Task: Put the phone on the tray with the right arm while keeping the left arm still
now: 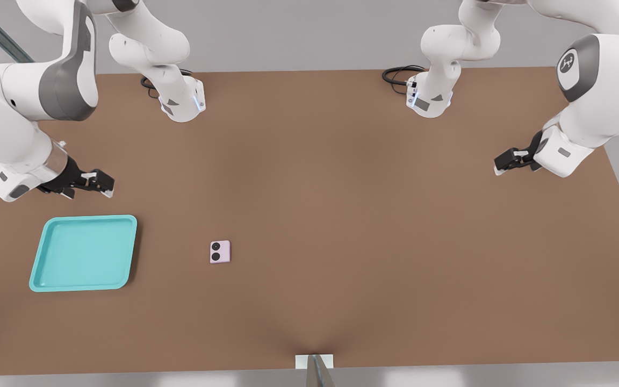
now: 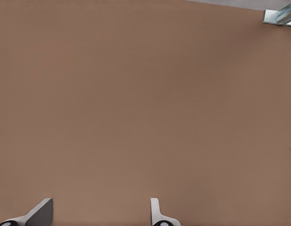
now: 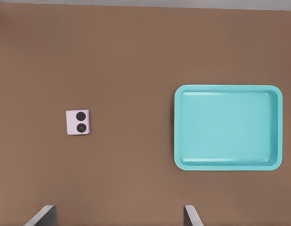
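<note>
The pale pink phone [image 1: 220,251] [image 3: 78,122] lies flat on the brown table, its two black lenses facing up. To the front view's left of it sits the turquoise tray [image 1: 84,219] [image 3: 228,87], with nothing in it. My gripper [image 1: 102,184] [image 3: 118,220] hangs above the table just behind the tray's far edge, well to the front view's left of the phone. Its fingers [image 3: 44,215] are spread apart and hold nothing. The left arm [image 1: 583,107] is at the front view's right, far from both objects.
Two white arm bases [image 1: 183,105] [image 1: 430,99] with black cables stand at the table's back edge. A small white mount [image 1: 314,361] sits at the middle of the front edge. Bare brown table [image 1: 368,242] stretches between phone and tray.
</note>
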